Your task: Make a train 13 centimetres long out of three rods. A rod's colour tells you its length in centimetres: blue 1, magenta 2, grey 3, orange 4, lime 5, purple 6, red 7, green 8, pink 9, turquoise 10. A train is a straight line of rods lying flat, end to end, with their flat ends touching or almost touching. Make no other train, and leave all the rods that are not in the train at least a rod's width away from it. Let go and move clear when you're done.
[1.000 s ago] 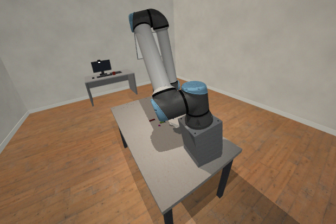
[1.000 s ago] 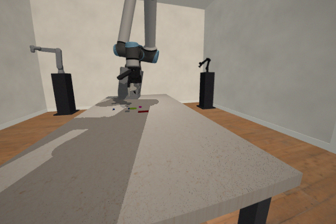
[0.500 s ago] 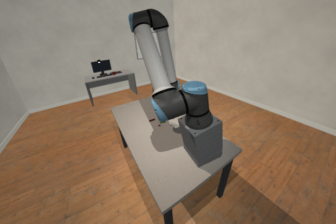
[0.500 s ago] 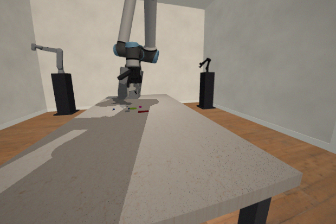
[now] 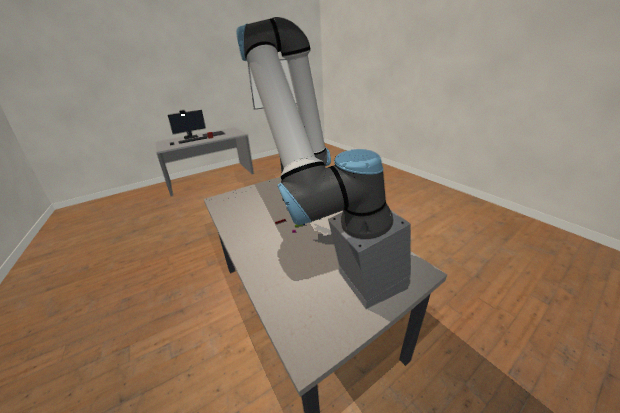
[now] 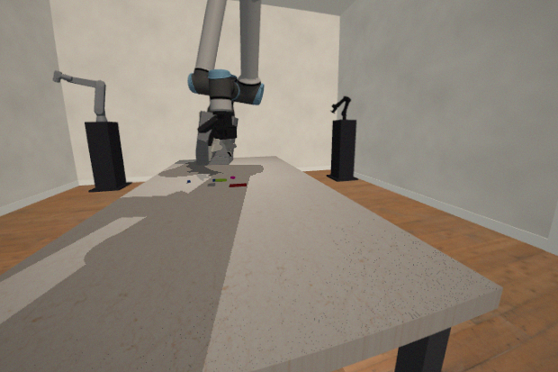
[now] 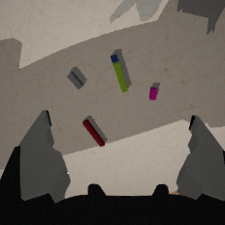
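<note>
Hanging above the rods, the claw (image 7: 116, 160) is standing spread wide and gripping nothing. On the worktop (image 7: 145, 165), the blue rod (image 7: 114, 58) is touching the end of the lime rod (image 7: 120, 78); the red rod (image 7: 93, 133) is lying apart, askew. Judging by lengths, red is needing collection next and aligning with lime's free end. Grey rod (image 7: 76, 79) and magenta rod (image 7: 153, 93) are lying aside. Shadows are crossing the speckled surface; wooden flooring is surrounding it.

No readable text, label, brand, number or sign appears in any view. The rods, the table and the arm carry plain colours only. The distant monitor shows nothing legible.
</note>
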